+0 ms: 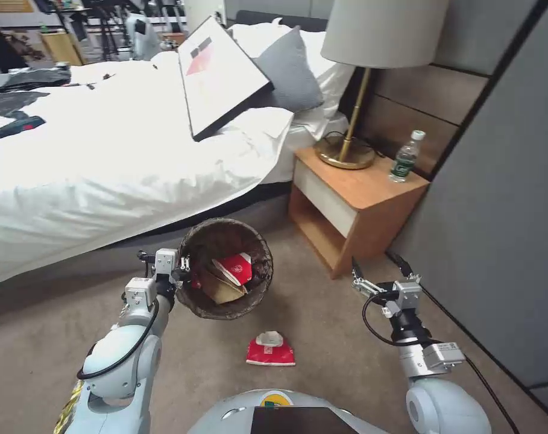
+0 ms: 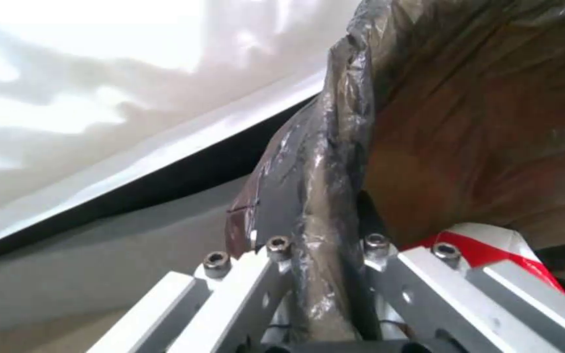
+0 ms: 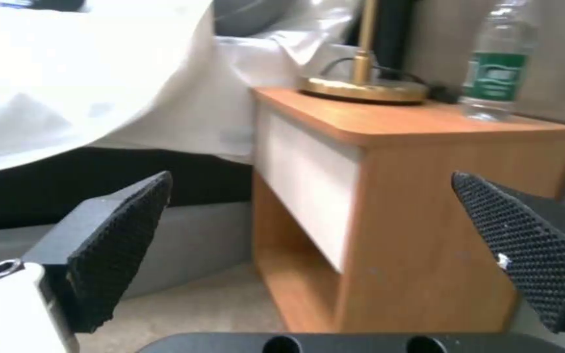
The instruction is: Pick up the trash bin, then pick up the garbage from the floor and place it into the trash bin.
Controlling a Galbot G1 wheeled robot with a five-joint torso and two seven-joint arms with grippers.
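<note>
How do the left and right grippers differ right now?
The left gripper is shut on the trash bin, its fingers pinching the bagged rim; the right gripper is open and empty. Left holds the bin off the carpet; right hangs near the nightstand. Both reach forward.

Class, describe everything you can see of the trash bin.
The trash bin is a small round bucket lined with a crinkled dark brown plastic bag folded over its rim. The left gripper clamps that rim, holding the bin tilted above the carpet beside the bed. Inside lie a red-and-white carton and tan paper.
</note>
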